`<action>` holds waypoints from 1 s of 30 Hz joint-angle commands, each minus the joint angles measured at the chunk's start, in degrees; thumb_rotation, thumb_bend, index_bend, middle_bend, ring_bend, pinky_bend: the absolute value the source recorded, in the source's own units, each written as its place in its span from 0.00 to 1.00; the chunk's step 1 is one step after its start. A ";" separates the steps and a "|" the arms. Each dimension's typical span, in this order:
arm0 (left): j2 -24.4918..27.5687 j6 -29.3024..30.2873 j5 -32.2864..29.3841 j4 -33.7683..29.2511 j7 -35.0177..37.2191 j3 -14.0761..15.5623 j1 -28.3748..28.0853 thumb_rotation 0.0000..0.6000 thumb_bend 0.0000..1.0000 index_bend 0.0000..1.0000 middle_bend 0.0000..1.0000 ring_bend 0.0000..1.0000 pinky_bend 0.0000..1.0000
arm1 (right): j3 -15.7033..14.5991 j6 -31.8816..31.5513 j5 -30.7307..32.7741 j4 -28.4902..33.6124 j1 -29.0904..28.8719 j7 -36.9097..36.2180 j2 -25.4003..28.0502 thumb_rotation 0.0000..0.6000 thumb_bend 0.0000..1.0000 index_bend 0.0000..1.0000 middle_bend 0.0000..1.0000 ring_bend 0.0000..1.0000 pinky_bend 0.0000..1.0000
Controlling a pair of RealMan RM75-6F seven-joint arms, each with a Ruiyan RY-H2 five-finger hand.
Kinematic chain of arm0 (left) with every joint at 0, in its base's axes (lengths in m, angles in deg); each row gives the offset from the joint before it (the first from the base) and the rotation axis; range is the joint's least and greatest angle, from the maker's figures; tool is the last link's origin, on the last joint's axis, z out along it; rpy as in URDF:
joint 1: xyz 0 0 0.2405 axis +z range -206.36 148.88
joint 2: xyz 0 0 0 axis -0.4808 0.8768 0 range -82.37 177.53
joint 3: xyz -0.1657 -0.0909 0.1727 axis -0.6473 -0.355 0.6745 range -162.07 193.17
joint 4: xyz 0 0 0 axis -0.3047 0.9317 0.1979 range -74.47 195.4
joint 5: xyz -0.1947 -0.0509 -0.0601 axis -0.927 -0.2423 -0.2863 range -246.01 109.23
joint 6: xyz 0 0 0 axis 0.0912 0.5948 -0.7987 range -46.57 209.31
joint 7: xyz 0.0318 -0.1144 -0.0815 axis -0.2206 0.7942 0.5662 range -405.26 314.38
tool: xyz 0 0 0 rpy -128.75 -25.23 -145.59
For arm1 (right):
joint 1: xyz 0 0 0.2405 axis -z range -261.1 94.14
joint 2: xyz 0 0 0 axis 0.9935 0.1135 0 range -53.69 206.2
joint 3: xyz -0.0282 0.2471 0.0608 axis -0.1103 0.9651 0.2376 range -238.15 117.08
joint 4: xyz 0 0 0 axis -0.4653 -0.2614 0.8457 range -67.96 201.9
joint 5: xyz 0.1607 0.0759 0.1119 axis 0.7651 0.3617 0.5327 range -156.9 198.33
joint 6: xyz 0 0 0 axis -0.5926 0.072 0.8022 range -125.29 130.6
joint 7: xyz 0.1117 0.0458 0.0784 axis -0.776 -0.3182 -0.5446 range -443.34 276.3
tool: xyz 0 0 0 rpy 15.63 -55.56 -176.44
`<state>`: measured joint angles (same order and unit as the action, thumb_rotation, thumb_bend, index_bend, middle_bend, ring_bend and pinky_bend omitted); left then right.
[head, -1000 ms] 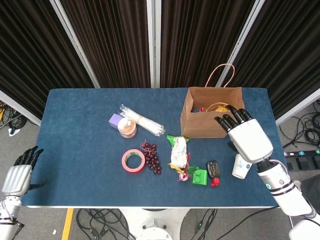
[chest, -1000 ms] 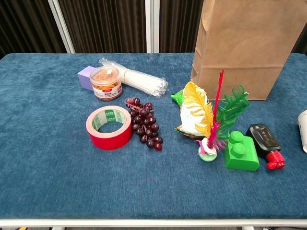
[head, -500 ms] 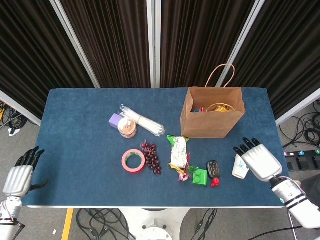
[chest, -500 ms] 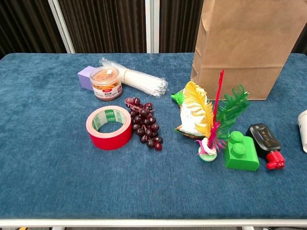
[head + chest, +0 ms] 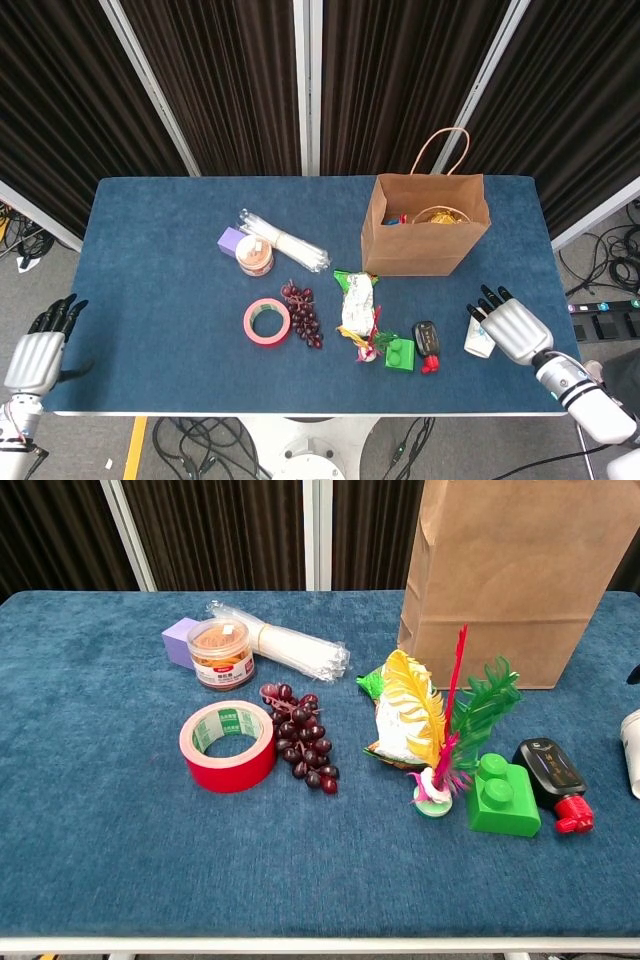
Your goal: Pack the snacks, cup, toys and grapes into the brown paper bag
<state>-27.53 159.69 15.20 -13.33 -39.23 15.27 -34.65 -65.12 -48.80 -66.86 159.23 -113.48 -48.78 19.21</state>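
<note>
Head view: right hand (image 5: 514, 329) beside cup (image 5: 478, 338), fingers extended, grip unclear; left hand (image 5: 36, 355) empty, off table edge.

right hand (image 5: 514, 329) drawn back from paper bag (image 5: 425, 238), lowered beside cup (image 5: 479, 337), possibly touching

Even, bright overhead light falls on the blue surface (image 5: 160, 250) in both views, throwing only short soft shadows and no glare, everything stays sharp, and the dark curtains (image 5: 210, 80) behind remain dim.
</note>
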 commanded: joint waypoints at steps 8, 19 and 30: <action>-0.09 -0.25 0.09 0.33 0.30 0.23 0.07 1.00 0.23 0.14 0.13 0.03 0.17 | -1.37 2.38 -0.85 -6.09 -0.24 -0.23 -4.04 1.00 0.00 0.10 0.20 0.04 0.18; -0.15 -0.34 1.34 1.12 1.03 0.85 -0.21 1.00 0.23 0.14 0.13 0.03 0.17 | -1.41 3.60 -2.57 -14.22 -1.32 -3.81 -10.69 1.00 0.00 0.10 0.19 0.03 0.17; -0.48 -0.08 1.26 1.63 1.26 0.64 -0.19 1.00 0.23 0.14 0.13 0.03 0.17 | -0.95 -0.01 -4.56 -14.80 -1.27 -7.34 -10.37 1.00 0.00 0.10 0.18 0.03 0.16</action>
<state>-27.99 159.60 16.45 -11.72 -37.95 15.91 -34.84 -66.08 -48.81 -71.44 144.39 -114.77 -56.06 8.79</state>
